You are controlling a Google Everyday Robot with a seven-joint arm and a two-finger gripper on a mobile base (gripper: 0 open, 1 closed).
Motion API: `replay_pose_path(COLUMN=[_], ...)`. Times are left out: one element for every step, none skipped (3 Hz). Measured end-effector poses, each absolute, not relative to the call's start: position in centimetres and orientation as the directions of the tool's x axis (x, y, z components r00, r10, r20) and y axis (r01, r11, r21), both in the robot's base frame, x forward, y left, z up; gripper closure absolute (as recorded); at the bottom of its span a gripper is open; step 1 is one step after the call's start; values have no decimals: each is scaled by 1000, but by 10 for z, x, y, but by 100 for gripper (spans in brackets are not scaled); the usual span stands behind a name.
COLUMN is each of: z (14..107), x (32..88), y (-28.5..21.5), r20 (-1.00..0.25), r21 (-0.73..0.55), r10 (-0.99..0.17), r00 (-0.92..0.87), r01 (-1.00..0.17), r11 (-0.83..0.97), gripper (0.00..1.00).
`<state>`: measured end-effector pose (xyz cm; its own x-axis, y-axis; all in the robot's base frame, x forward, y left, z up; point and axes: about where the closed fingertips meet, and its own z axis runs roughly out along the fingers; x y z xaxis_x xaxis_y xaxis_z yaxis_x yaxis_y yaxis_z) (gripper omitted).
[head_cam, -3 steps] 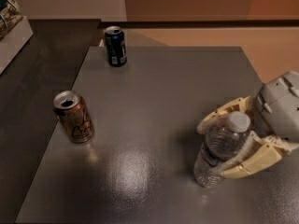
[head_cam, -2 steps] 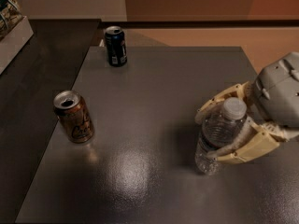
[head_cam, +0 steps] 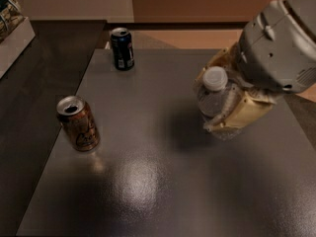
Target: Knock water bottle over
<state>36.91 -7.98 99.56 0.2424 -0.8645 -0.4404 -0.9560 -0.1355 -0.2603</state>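
The water bottle (head_cam: 215,98), clear ribbed plastic with a white cap, sits between the two tan fingers of my gripper (head_cam: 208,105) at the right of the grey table (head_cam: 148,181). One finger (head_cam: 213,63) lies behind it and the other (head_cam: 242,115) in front. The fingers press on its sides. The bottle leans with its cap toward the camera, and its base shows below the front finger. A dark shadow lies on the table to its left. The grey arm body (head_cam: 279,43) fills the upper right.
An open orange-brown soda can (head_cam: 78,123) stands upright at the left of the table. A dark blue can (head_cam: 122,48) stands at the back left edge. A darker counter (head_cam: 29,107) adjoins on the left, with a box (head_cam: 12,28) at its far end.
The gripper has moved away from the front edge toward the table's middle, taking the bottle with it. The bottle now leans more. Both cans have stayed put.
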Motion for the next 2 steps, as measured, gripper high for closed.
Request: replay_pose_path(z=[994, 985], x=[395, 425], y=[-74, -82], r20=[-276, -133], r21=[-335, -362], r10=[-899, -903], r00=[339, 409], r01=[-911, -868], r11=[-241, -340], gripper=[100, 100])
